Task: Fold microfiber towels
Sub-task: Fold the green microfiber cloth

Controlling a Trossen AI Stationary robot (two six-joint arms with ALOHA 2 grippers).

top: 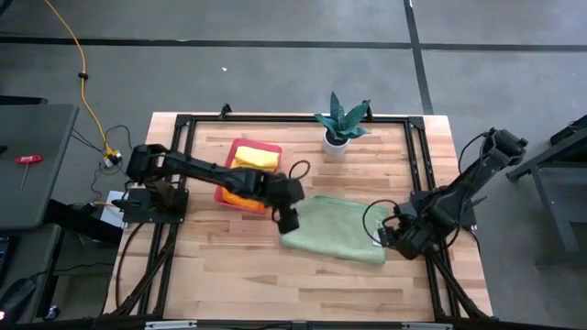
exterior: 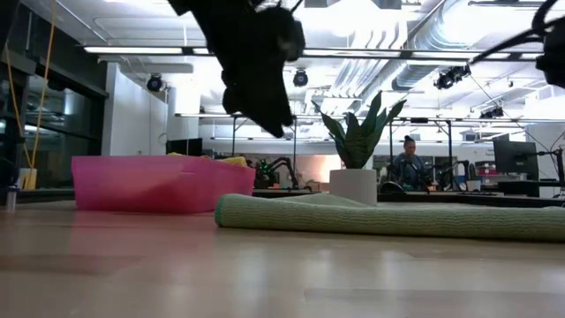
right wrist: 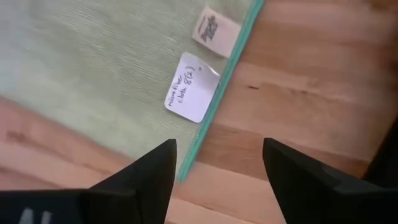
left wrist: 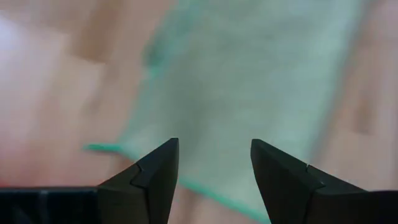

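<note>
A pale green towel lies folded on the table's middle, a thick folded edge facing the low view. Yellow and orange towels lie in the pink tray. My left gripper hangs open above the green towel's left end, touching nothing. My right gripper is open above the towel's right edge, where two white labels show. The teal towel is out of view.
A potted plant in a white pot stands at the table's far edge. The pink tray stands at the left behind the green towel. Bare wood lies along the table's near side. A person sits in the room beyond.
</note>
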